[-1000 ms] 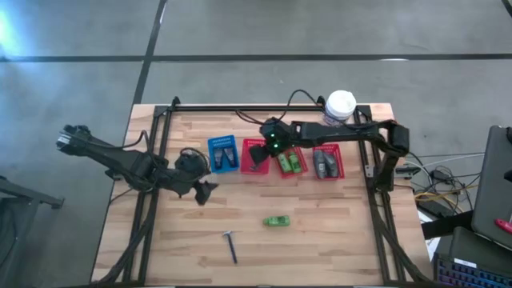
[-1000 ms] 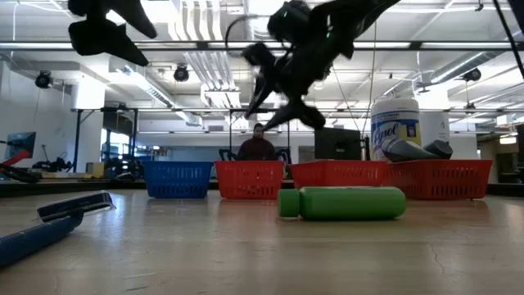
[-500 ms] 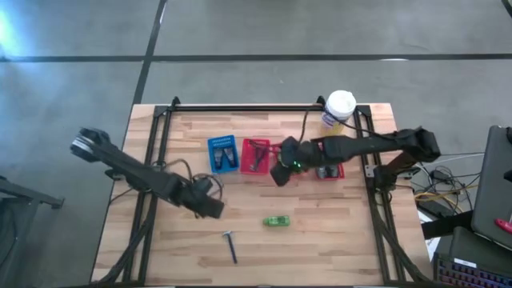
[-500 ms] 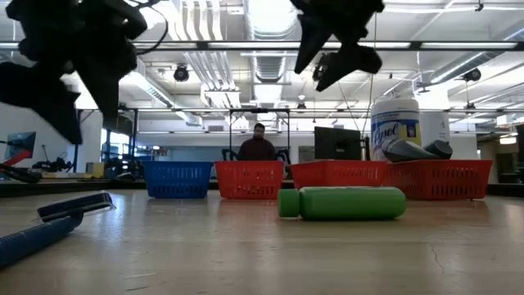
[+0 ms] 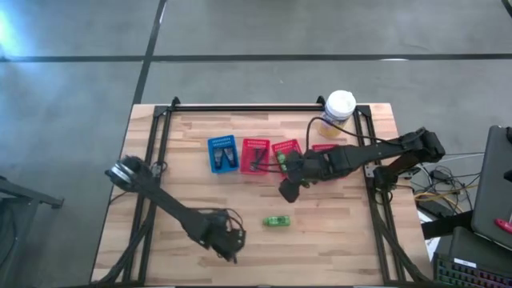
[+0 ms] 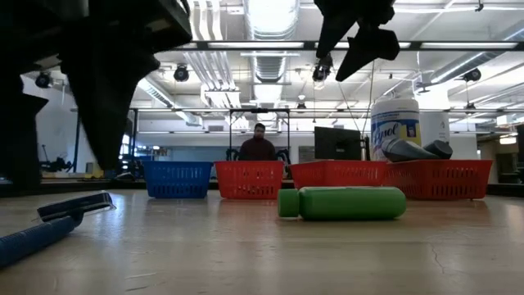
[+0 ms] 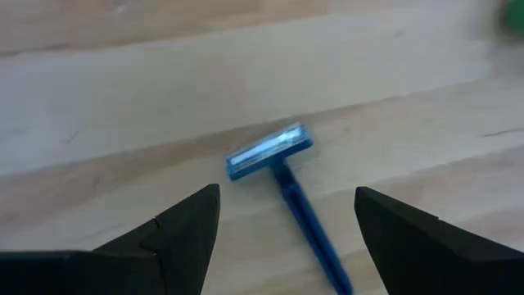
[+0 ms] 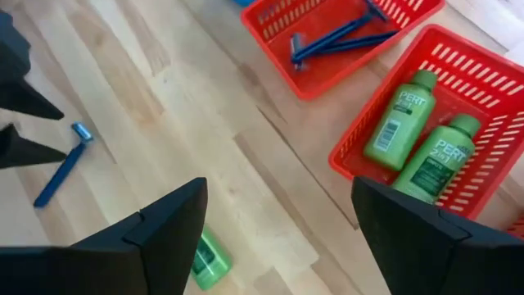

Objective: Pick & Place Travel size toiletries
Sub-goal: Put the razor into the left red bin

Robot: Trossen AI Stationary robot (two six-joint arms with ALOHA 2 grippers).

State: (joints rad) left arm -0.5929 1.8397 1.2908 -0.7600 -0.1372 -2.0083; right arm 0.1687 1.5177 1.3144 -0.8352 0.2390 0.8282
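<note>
A dark blue razor [image 7: 286, 180] lies flat on the wood. My left gripper [image 7: 286, 225] hangs open just above it, one finger on either side of the handle; in the high view this gripper [image 5: 230, 245] covers the razor. A bright green bottle [image 5: 277, 221] lies on its side near the table's middle. My right gripper [image 5: 286, 191] is open in the air, between that bottle [image 8: 209, 259] and the baskets. One red basket [image 8: 409, 176] holds two green bottles [image 8: 426, 139], and another red basket [image 8: 315, 78] holds blue razors [image 8: 336, 34].
A blue basket [image 5: 223, 154] and several red ones [image 5: 256, 154] stand in a row across the table's far half. A tall yellow canister with a white lid [image 5: 339, 108] stands at the far right corner. In the low view a person [image 6: 258, 146] sits beyond the table.
My left gripper has swept from the table's left middle toward the near edge and to the right, and has come down over the razor. My right gripper has drawn back from above the red basket of razors toward the near edge, closer to the green bottle. Razor and bottle have stayed put.
</note>
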